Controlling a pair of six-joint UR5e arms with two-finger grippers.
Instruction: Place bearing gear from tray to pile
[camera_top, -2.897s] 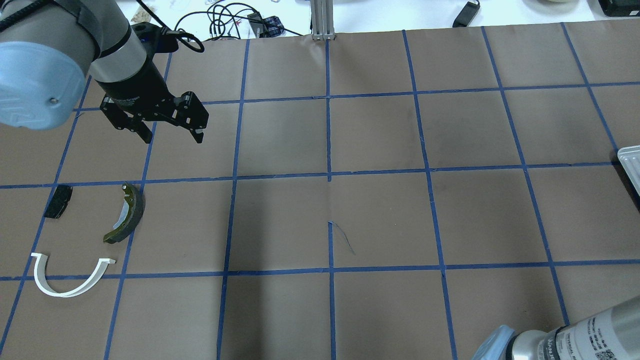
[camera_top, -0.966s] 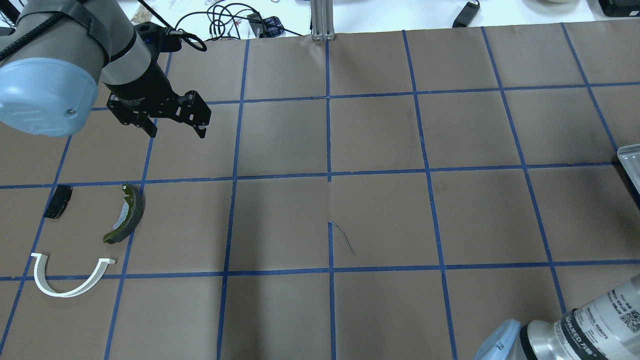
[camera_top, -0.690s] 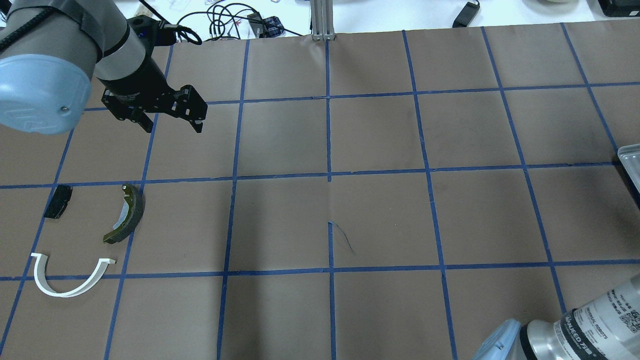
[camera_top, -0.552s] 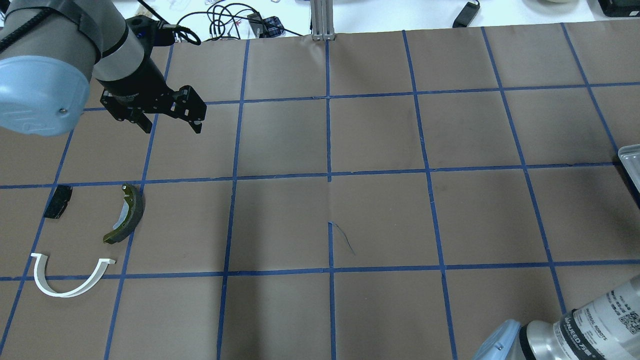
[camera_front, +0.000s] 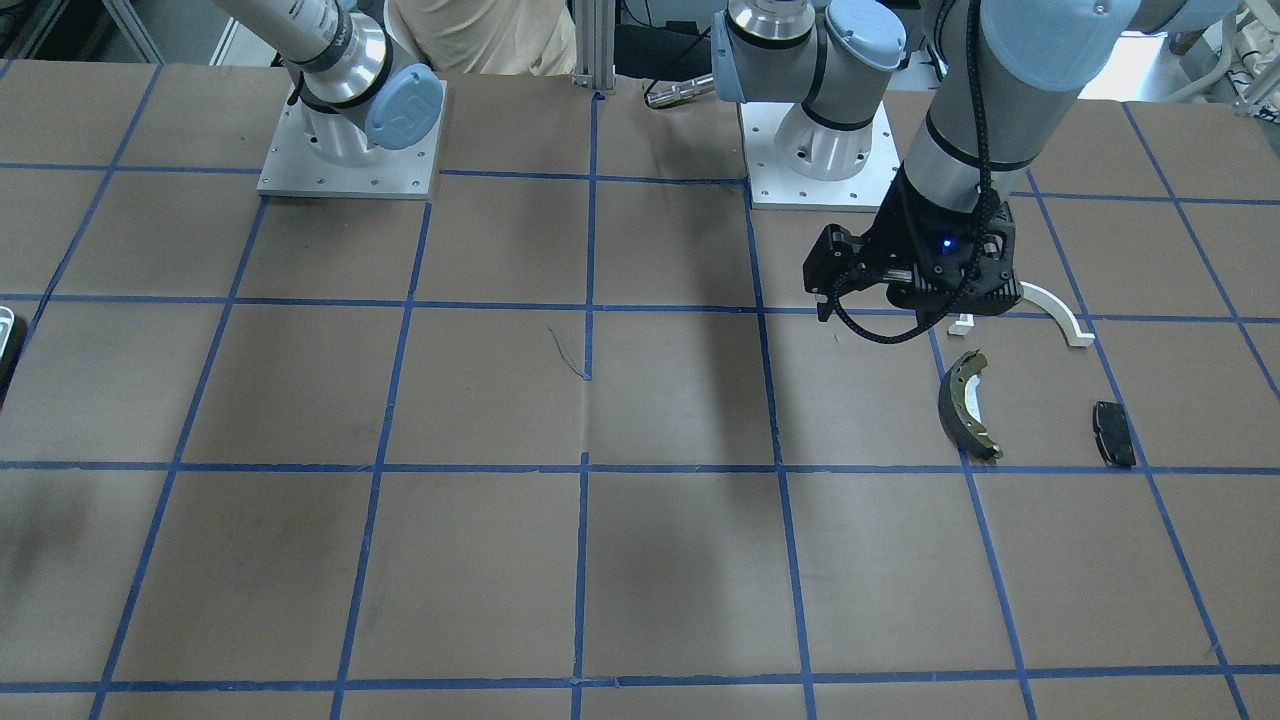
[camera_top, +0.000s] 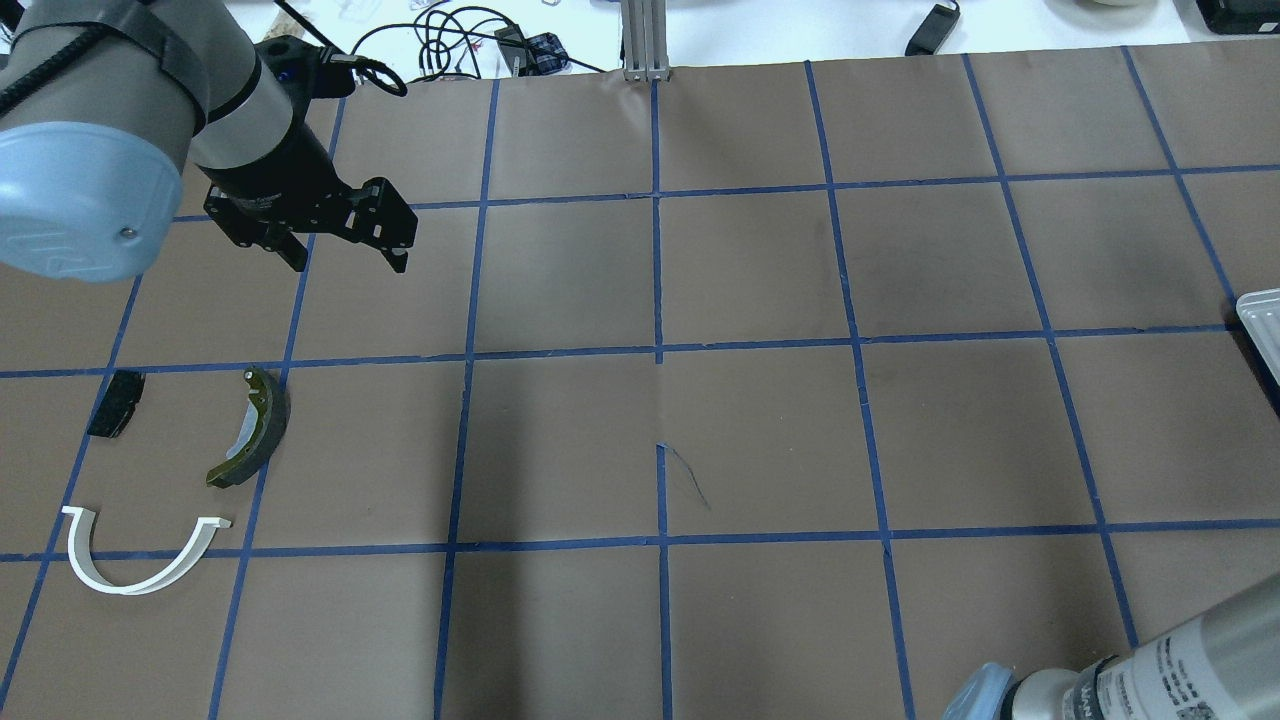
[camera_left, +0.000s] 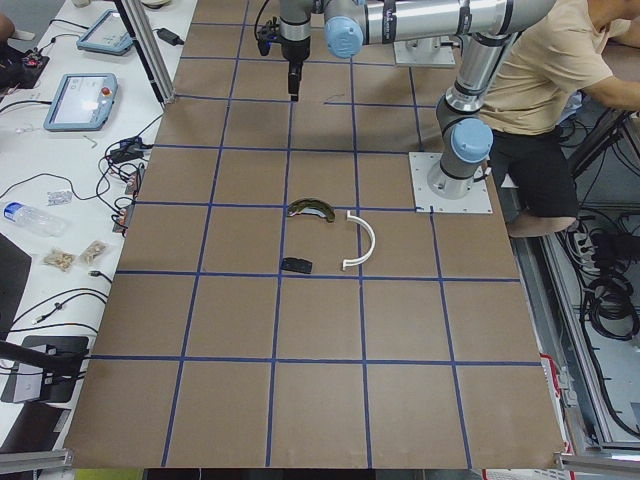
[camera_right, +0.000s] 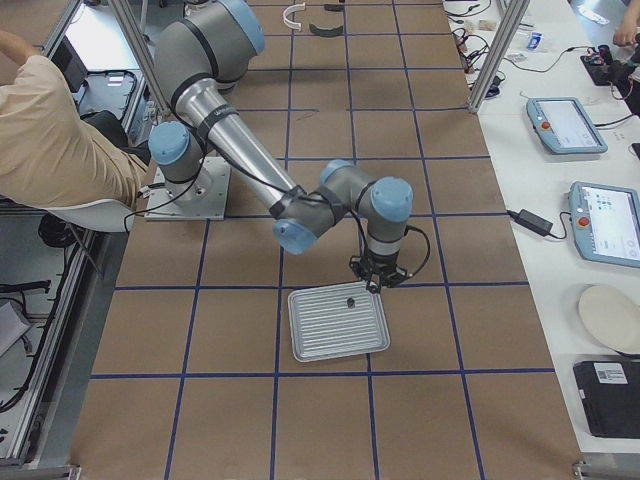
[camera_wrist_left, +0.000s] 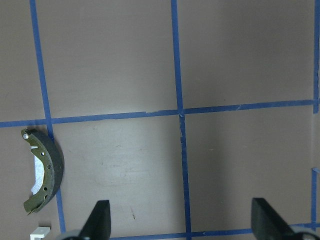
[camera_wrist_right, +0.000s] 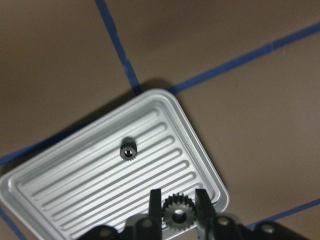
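Now two small dark toothed metal gears show. One bearing gear (camera_wrist_right: 178, 212) is pinched between the fingers of the right gripper (camera_wrist_right: 178, 197), over a corner of the ribbed silver metal tray (camera_wrist_right: 75, 190). A second gear (camera_wrist_right: 128, 148) lies loose on the tray's floor. The one tray sits at the tabletop's right edge. The pile (camera_left: 312, 209) near the left edge counts three parts, all lying apart from one another: one curved olive-green brake shoe (camera_top: 250, 428), one thin white arc (camera_top: 125, 588) and one small flat black pad (camera_top: 116, 403). The left gripper (camera_top: 348, 262) hangs over the tabletop on the far side of the pile, its fingers spread wide. Blue tape lines grid the brown paper tabletop (camera_top: 760, 430). One person in a beige shirt (camera_right: 50, 130) sits behind the robot's bases.
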